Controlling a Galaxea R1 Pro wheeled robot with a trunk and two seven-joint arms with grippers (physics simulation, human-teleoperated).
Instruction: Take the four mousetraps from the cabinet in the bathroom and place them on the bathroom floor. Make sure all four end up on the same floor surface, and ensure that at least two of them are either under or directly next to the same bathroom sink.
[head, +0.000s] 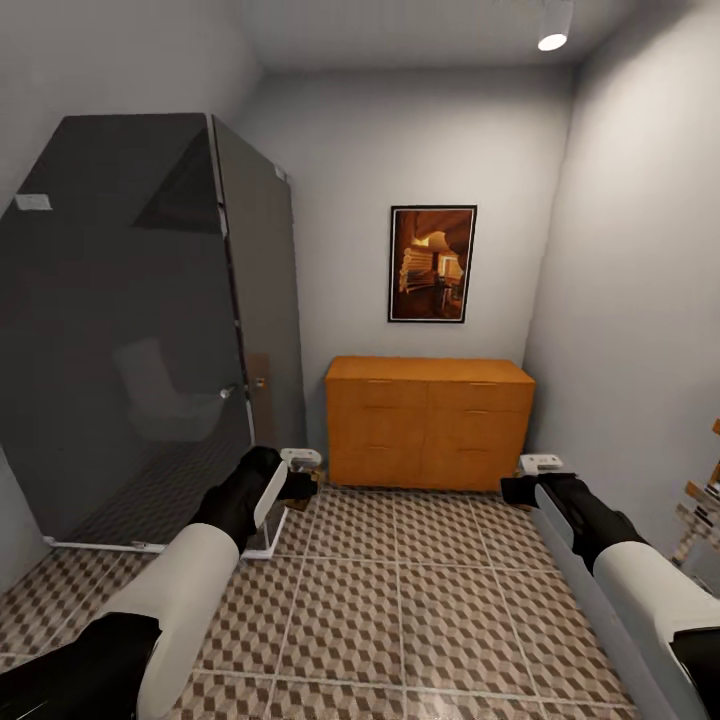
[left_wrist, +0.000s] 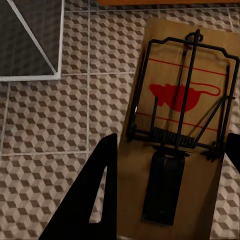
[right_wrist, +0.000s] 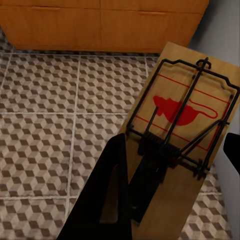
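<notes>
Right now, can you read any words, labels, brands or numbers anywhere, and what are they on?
None readable.
Left-gripper mousetrap: a red mouse-shaped mark and red lines, no lettering.
Right-gripper mousetrap: the same red mark, no lettering.
Framed picture on the wall: an image, no text.
Pale tag on the shower glass: too small to read.

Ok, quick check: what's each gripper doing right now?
Left gripper: closed on a mousetrap, above the floor tiles.
Right gripper: closed on another mousetrap, near the cabinet.

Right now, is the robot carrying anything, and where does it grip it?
Yes: each gripper holds a mousetrap, left and right, fingers at its long side edges.
</notes>
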